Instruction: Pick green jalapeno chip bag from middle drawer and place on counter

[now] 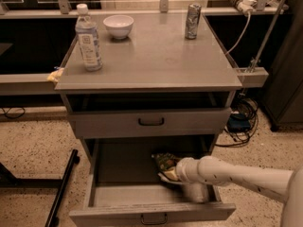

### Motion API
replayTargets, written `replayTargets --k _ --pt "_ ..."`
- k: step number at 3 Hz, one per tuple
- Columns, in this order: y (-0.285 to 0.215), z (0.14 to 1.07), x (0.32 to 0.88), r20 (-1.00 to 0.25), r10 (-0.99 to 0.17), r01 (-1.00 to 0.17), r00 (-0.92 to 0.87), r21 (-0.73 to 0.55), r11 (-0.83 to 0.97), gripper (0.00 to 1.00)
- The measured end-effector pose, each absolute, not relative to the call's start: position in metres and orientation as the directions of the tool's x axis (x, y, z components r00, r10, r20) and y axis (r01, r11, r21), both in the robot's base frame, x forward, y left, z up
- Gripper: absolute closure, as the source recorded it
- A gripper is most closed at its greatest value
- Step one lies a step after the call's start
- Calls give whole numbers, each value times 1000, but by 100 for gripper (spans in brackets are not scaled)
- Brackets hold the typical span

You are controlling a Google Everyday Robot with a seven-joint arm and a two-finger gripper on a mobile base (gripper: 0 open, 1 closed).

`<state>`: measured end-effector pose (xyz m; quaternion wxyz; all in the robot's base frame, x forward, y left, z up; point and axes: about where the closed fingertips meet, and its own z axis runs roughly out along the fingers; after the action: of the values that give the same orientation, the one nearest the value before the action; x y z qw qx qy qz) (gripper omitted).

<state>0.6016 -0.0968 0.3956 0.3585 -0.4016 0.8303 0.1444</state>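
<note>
hand [167, 174] at chip bag [164, 159] in middle drawer [122, 164]

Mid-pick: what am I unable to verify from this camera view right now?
green jalapeno chip bag: right part hidden behind the wrist of the arm, camera view.
gripper: inside the middle drawer at the bag; contact hidden by the wrist.
Back of that drawer: lost in shadow under the upper drawer.
The arm: cut off by the right edge.

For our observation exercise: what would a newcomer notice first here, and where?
The white arm reaches from the right into the open middle drawer, its gripper at the green bag. Above, the counter carries a bottle at left, a bowl behind it and a can back right.
</note>
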Motion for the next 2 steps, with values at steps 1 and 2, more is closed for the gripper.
replayTargets --k 1,2 --pt "-107 428 576 -732 -575 -821 -365 -37 570 100" --pt "-118 463 559 -751 -584 -866 -307 -35 500 100"
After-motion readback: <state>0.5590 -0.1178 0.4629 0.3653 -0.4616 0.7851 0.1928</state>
